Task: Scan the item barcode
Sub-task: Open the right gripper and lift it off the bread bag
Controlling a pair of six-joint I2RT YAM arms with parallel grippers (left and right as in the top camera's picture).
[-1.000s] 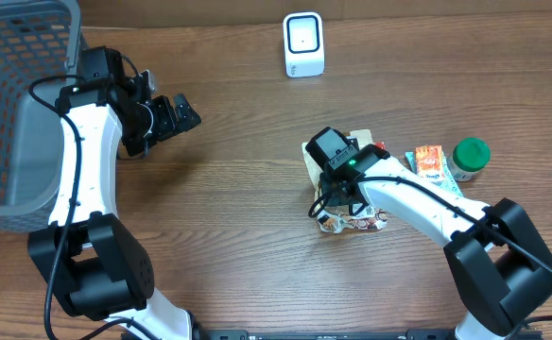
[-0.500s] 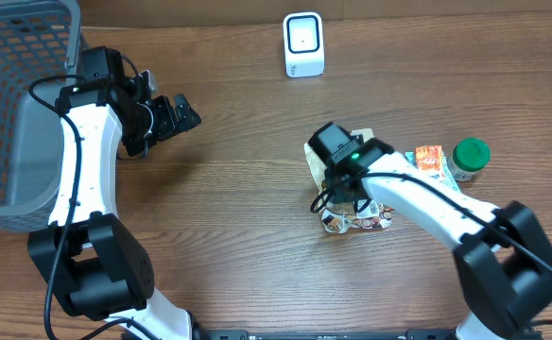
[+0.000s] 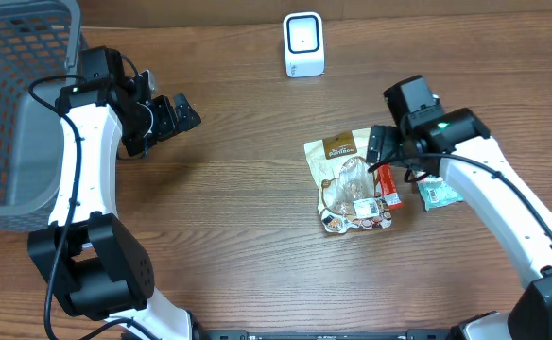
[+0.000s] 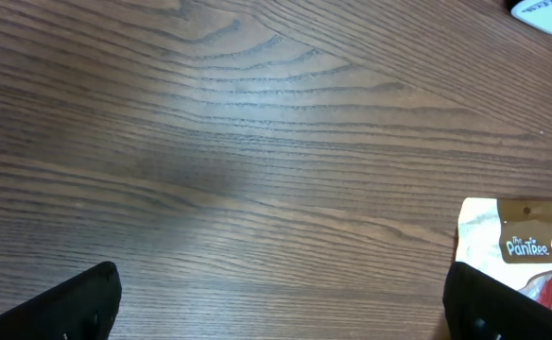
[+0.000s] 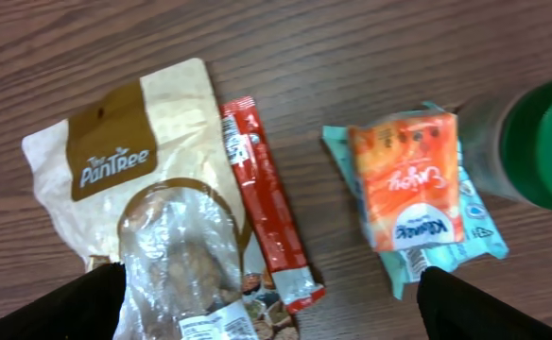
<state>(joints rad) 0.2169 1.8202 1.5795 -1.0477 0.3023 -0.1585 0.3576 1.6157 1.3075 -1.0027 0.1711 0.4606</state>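
The white barcode scanner stands at the table's far edge. A tan PanTree pouch lies mid-table, a clear window of snacks in its front and a red stick packet beside it. My right gripper hovers open just right of the pouch, holding nothing. In the right wrist view the pouch, the red stick and an orange packet lie below the open right gripper. My left gripper is open at far left, over bare wood.
A grey mesh basket fills the left edge. A teal packet lies under the right arm, and a green-lidded jar stands at the far right of the wrist view.
My right gripper has opened and pulled up and to the right, off the pouch, which stays on the table. The left arm has not moved.
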